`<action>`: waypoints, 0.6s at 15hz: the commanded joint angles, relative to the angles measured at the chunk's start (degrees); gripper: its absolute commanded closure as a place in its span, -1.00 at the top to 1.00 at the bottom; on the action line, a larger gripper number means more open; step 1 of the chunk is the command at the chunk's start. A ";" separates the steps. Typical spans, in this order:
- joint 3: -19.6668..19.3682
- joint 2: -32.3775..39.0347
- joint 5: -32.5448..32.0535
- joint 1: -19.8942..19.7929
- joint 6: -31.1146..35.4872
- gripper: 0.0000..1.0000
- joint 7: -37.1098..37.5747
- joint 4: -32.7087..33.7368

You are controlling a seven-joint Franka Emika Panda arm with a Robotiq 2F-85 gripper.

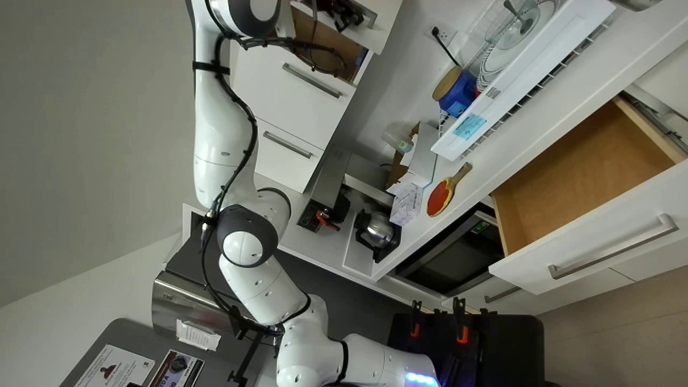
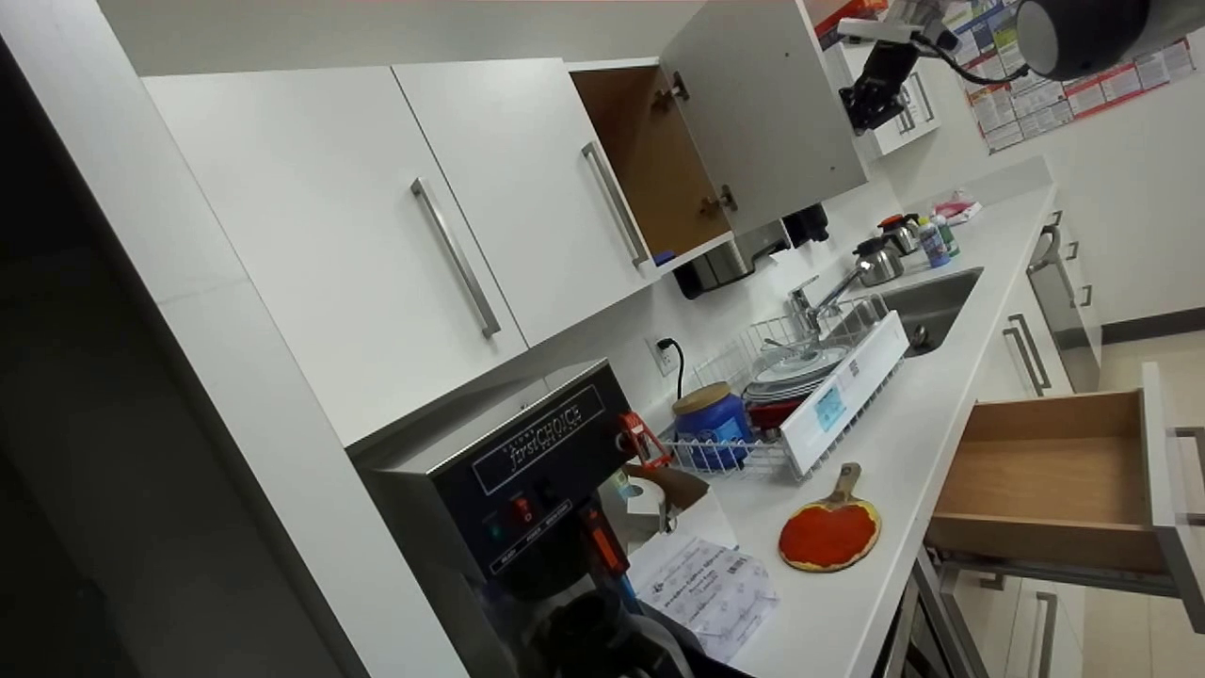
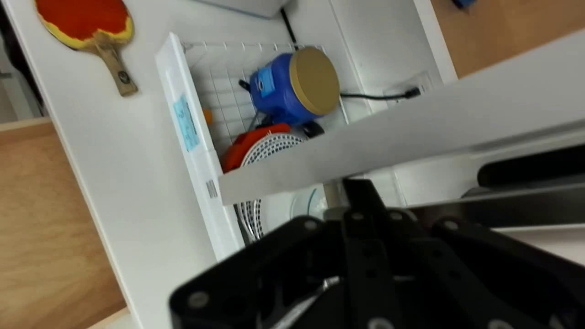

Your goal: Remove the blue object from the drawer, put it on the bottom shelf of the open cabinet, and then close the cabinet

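Observation:
The small blue object lies on the bottom shelf of the open white cabinet, near its front edge. It also shows in an exterior view and at the top of the wrist view. The cabinet door stands swung open; the wrist view shows it nearly edge-on. My gripper is shut with nothing visible between its fingers. It is beside the door's free edge, also in both exterior views. Contact with the door cannot be told. The drawer is pulled out and holds nothing visible.
Below the cabinet, a dish rack holds plates and a blue jar. A red paddle, a box with papers and a coffee machine stand on the counter. A sink lies beyond the rack.

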 commanded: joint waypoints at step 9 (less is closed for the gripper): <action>7.39 -3.43 1.71 4.19 -8.12 -1.00 -13.57 -2.91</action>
